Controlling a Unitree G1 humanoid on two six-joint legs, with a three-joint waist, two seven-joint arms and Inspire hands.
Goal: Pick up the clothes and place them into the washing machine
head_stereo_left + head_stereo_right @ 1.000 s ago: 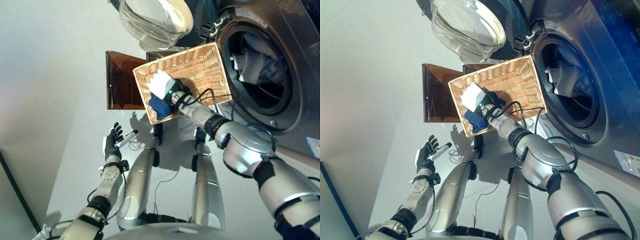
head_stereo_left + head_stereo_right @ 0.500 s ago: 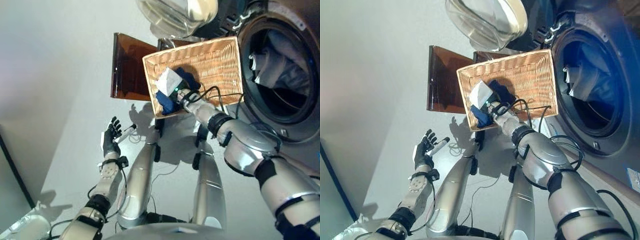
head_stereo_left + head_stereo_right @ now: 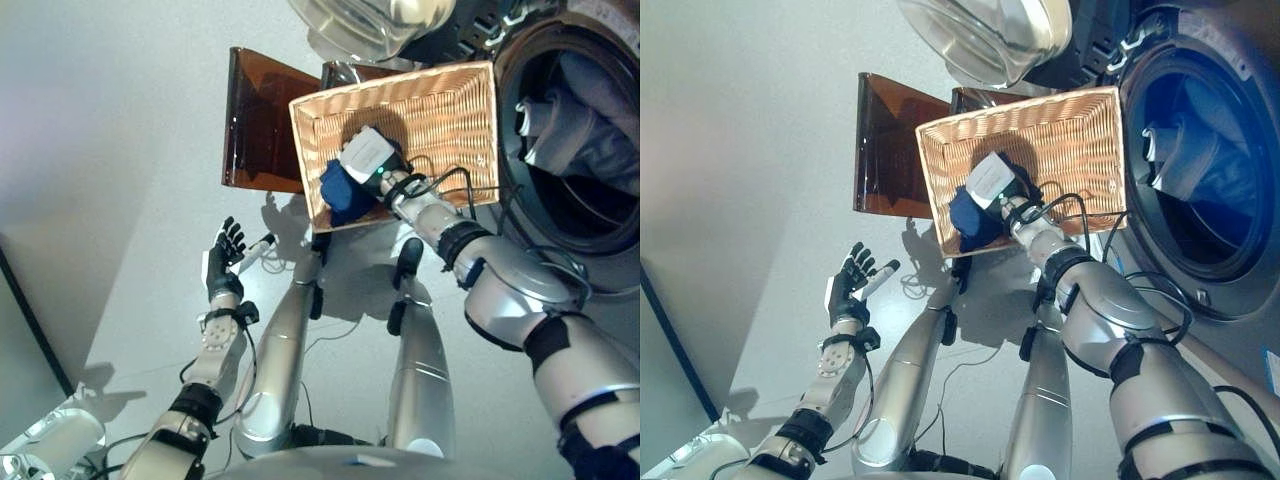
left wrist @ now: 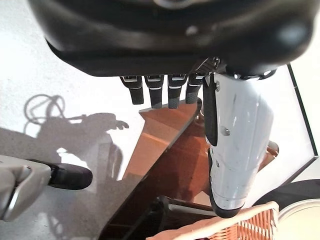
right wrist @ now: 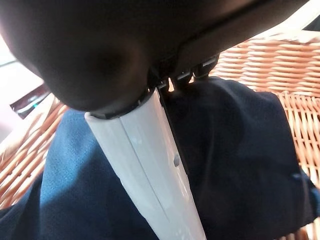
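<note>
— One blue garment (image 3: 345, 190) lies inside the wicker basket (image 3: 450, 120), which sits just beside the open washing machine (image 3: 1200, 160), next to its drum.

— And the right hand (image 3: 372, 165)?

— In the basket, on the cloth. Its white-covered thumb (image 5: 150, 170) lies across the fabric, but the fingers are hidden, so I cannot tell the grip.

— The left hand (image 3: 222, 268)?

— Well apart from the basket, over the floor, fingers straight and spread, holding nothing.

— Anything else?

— More clothes (image 3: 590, 120) already in the drum, and a brown panel (image 3: 262, 125) just beside the basket.
</note>
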